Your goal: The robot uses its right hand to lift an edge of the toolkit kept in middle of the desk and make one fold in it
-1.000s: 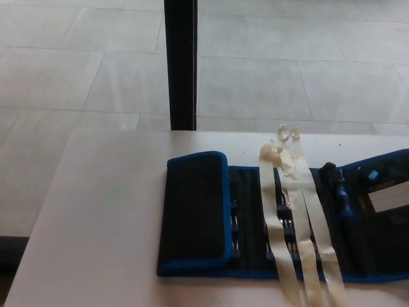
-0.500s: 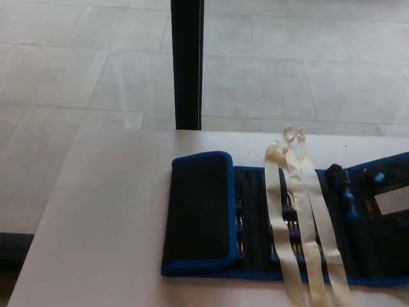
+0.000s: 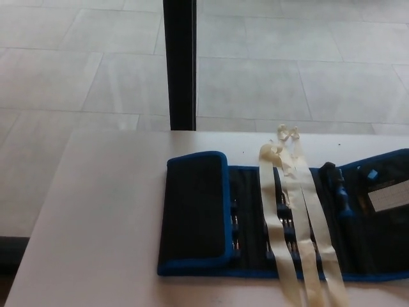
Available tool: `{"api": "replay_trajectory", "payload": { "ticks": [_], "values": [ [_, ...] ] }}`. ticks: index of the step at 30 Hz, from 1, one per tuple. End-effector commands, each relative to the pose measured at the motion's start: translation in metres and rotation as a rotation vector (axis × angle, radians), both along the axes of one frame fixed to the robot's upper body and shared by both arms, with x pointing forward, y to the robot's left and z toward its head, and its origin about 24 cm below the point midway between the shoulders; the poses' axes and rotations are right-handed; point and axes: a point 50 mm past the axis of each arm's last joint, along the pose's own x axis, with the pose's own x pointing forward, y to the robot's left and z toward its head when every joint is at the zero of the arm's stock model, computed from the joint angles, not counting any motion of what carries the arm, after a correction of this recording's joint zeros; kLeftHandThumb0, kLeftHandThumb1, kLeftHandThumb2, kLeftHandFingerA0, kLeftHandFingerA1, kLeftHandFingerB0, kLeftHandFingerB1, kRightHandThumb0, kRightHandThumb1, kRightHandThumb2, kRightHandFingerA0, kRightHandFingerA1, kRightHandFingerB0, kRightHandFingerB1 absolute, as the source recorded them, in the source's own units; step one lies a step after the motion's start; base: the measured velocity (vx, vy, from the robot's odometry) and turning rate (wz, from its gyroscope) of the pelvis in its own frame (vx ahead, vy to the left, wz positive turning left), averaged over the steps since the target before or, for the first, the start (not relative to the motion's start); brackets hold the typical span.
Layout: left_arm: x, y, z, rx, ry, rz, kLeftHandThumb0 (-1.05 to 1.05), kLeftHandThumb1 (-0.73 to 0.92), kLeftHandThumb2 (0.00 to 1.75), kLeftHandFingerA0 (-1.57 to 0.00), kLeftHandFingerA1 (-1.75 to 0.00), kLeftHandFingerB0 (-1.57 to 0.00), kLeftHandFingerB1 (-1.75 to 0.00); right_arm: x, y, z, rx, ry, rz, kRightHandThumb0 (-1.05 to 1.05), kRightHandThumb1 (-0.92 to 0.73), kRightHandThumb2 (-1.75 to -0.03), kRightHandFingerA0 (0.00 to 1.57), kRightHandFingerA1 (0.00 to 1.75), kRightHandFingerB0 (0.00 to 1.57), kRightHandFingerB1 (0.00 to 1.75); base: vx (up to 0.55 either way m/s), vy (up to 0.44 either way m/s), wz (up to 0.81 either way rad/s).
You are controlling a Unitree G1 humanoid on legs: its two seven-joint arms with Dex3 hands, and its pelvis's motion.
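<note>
Pale grey tiled floor beyond, crossed by a black upright post; nearer, a smooth off-white desk; neither robot hand in view, so no telling how far open the fingers stand or whether anything is held; out on the desk, right of middle and running off the right edge of the head view, a black fabric roll-up toolkit with blue piping; lying flat, its left end panel already folded over onto the rest; tool handles in pockets in the open stretch, a dark screwdriver handle toward the right; cream tape strips draped across the middle and off the near edge. Likely soft and floppy cloth, weighted by the tools, so apt to sag and slide rather than hinge cleanly; best taken at the blue-bound rim of a free edge, pinched top and bottom; tape possibly resisting a fold.
</note>
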Motion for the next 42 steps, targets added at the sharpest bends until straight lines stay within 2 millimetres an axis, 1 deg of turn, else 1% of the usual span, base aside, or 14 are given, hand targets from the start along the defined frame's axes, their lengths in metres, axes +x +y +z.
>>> {"api": "replay_trajectory", "payload": {
  "ticks": [1, 3, 9, 13, 16, 17, 23, 25, 32, 34, 35, 37, 38, 42],
  "values": [
    [-0.002, 0.004, 0.005, 0.025, -0.007, 0.016, -0.55, 0.39, 0.88, -0.71, -0.99, -0.42, -0.63, 0.001, -0.011, 0.012, -0.027, -0.044, -0.007, -0.36, -0.54, -0.56, 0.47, 0.52, 0.49, 0.42, 0.00, 0.000, 0.00],
    [-0.002, 0.003, 0.005, 0.021, -0.023, 0.004, -0.58, 0.54, 0.57, -0.54, -1.18, -0.47, -0.58, 0.003, -0.005, 0.008, -0.006, -0.018, 0.027, -0.38, -0.55, -0.56, 0.47, 0.53, 0.45, 0.41, 0.00, 0.000, 0.00],
    [0.001, 0.004, 0.004, 0.015, -0.023, 0.017, -0.62, 0.41, 0.87, -0.68, -1.06, -0.43, -0.65, 0.004, 0.006, -0.007, 0.045, 0.036, 0.078, -0.42, -0.51, -0.55, 0.45, 0.56, 0.47, 0.43, 0.00, 0.000, 0.00],
    [0.000, 0.005, 0.007, 0.021, -0.014, 0.007, -0.62, 0.53, 0.57, -0.53, -1.24, -0.44, -0.55, 0.005, 0.010, -0.015, 0.058, 0.086, 0.106, -0.44, -0.56, -0.56, 0.44, 0.53, 0.41, 0.40, 0.00, 0.000, 0.00],
    [0.001, 0.004, 0.006, 0.032, -0.011, 0.003, -0.61, 0.54, 0.57, -0.54, -1.10, -0.52, -0.58, 0.001, 0.009, -0.024, 0.075, 0.141, 0.099, -0.36, -0.42, -0.90, 0.35, 0.63, 0.03, 0.49, 0.00, 0.000, 0.00],
    [0.001, 0.004, 0.006, 0.027, -0.018, 0.008, -0.60, 0.54, 0.57, -0.53, -1.08, -0.51, -0.59, -0.001, 0.007, -0.027, 0.064, 0.169, 0.105, -0.49, -0.62, -0.60, 0.39, 0.52, 0.18, 0.39, 0.00, 0.000, 0.00],
    [0.001, 0.004, 0.005, 0.018, -0.030, 0.017, -0.64, 0.52, 0.57, -0.57, -1.11, -0.49, -0.56, -0.012, -0.008, -0.038, 0.084, 0.192, 0.083, -0.58, -0.58, -0.98, 0.32, 0.62, 0.16, 0.53, 0.00, 0.000, 0.00],
    [0.000, 0.004, 0.005, 0.016, -0.034, 0.020, -0.63, 0.54, 0.58, -0.58, -1.16, -0.51, -0.60, -0.014, -0.011, -0.040, 0.068, 0.205, 0.095, -0.63, -0.81, -0.63, 0.30, 0.56, 0.24, 0.49, 0.00, 0.000, 0.00],
    [0.002, 0.003, 0.006, -0.007, -0.061, 0.002, -0.61, 0.55, 0.57, -0.56, -1.07, -0.52, -0.59, -0.009, -0.003, -0.043, 0.128, 0.173, 0.119, -0.68, -0.84, -0.64, 0.26, 0.54, 0.25, 0.51, 0.00, 0.000, 0.00],
    [0.003, 0.003, 0.006, -0.004, -0.050, -0.004, -0.65, 0.41, 0.86, -0.58, -0.85, -0.49, -0.65, -0.004, 0.005, -0.042, 0.129, 0.177, 0.132, -0.61, -0.62, -1.04, 0.33, 0.63, 0.18, 0.54, 0.00, 0.000, 0.00],
    [0.003, 0.003, 0.007, -0.004, -0.059, -0.005, -0.62, 0.55, 0.57, -0.57, -1.02, -0.51, -0.59, -0.002, 0.009, -0.042, 0.138, 0.163, 0.167, -0.66, -0.83, -0.63, 0.32, 0.54, 0.26, 0.49, 0.00, 0.000, 0.00],
    [0.004, 0.004, 0.007, -0.005, -0.060, -0.003, -0.60, 0.56, 0.57, -0.55, -0.89, -0.58, -0.66, 0.007, 0.022, -0.041, 0.133, 0.160, 0.246, -0.68, -0.81, -0.63, 0.31, 0.50, 0.26, 0.47, 0.00, 0.000, 0.00],
    [0.004, 0.004, 0.008, -0.002, -0.070, -0.009, -0.60, 0.56, 0.57, -0.55, -0.84, -0.58, -0.68, 0.010, 0.027, -0.039, 0.137, 0.159, 0.275, -0.69, -0.64, -1.03, 0.32, 0.61, 0.17, 0.52, 0.00, 0.000, 0.00],
    [0.005, 0.004, 0.009, -0.006, -0.081, -0.014, -0.60, 0.56, 0.57, -0.52, -0.78, -0.55, -0.61, 0.013, 0.037, -0.037, 0.153, 0.157, 0.321, -0.71, -0.66, -1.03, 0.32, 0.60, 0.19, 0.52, 0.00, 0.000, 0.00]
  ]
}}
